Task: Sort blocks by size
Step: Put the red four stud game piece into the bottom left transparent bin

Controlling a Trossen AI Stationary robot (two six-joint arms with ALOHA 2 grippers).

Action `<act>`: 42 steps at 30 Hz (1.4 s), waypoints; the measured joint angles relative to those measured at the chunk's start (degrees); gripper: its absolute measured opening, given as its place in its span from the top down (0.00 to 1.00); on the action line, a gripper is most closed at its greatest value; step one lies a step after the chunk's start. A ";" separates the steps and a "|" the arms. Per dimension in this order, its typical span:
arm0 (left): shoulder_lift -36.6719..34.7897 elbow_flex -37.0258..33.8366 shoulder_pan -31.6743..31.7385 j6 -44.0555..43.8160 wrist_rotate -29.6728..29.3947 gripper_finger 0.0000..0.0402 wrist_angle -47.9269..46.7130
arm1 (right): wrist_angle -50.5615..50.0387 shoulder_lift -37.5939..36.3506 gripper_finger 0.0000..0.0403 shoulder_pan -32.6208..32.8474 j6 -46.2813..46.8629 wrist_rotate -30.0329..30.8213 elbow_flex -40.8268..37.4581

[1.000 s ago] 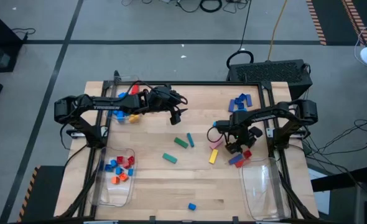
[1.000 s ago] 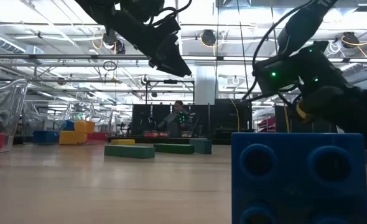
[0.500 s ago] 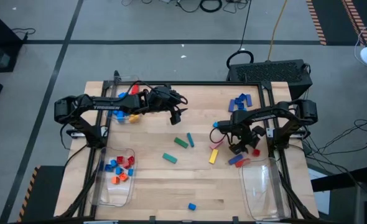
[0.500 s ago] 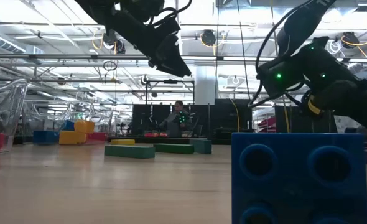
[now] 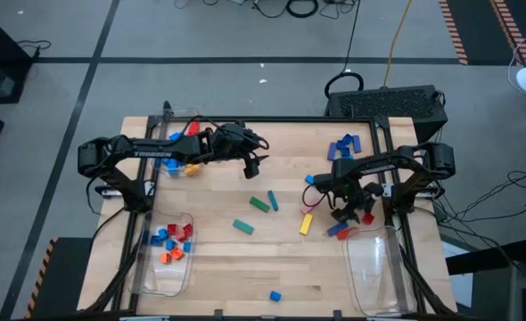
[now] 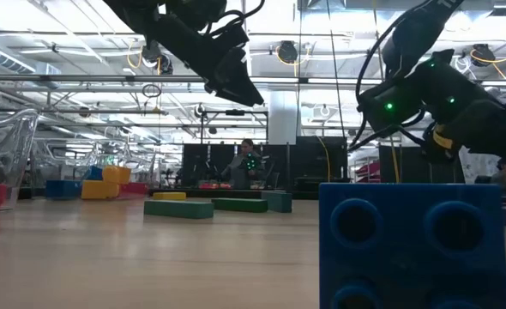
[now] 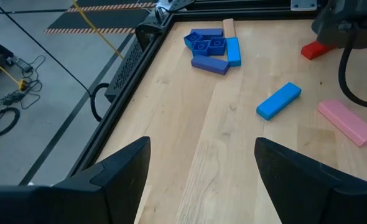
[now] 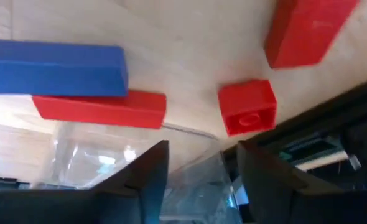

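Loose blocks lie on the wooden table: green bars (image 5: 261,203), a yellow bar (image 5: 306,223), and a blue pile (image 5: 343,145) at the far right. My right gripper (image 5: 348,212) hangs open, pointing steeply down, over the near-right cluster. There a small red brick (image 8: 247,106), a red bar (image 8: 99,107) and a blue bar (image 8: 53,68) lie flat just ahead of its fingers (image 8: 143,174); nothing is between them. My left gripper (image 5: 256,169) waits open in the air at the far middle, with nothing between its fingers (image 7: 121,168).
A clear bin (image 5: 374,267) stands at the near right, right by the red bricks. Another bin (image 5: 169,242) at the near left holds red, blue and orange blocks. A blue brick (image 5: 275,295) sits by the near edge. A pink bar (image 7: 348,122) lies mid-table.
My right gripper has tipped at the wrist and swung a little toward the table's right edge, staying over the red bricks.
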 joint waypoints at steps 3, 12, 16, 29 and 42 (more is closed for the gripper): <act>0.00 0.00 0.00 0.00 0.00 0.28 0.01 | 0.74 0.00 0.65 0.06 -0.96 0.55 -0.79; 0.00 -0.02 0.00 -0.01 0.00 0.28 0.15 | 0.67 0.00 0.97 0.10 -4.95 1.78 -5.30; 0.02 -0.02 0.00 -0.01 0.00 0.28 0.17 | 1.65 0.00 0.99 0.10 -5.59 4.14 -6.14; 0.02 -0.02 0.00 -0.01 0.00 0.28 0.16 | 8.18 0.00 1.00 0.10 -6.23 4.63 -1.20; 0.02 -0.02 0.00 -0.08 -0.02 0.28 -0.76 | 8.53 0.00 0.98 0.39 -11.49 16.58 19.44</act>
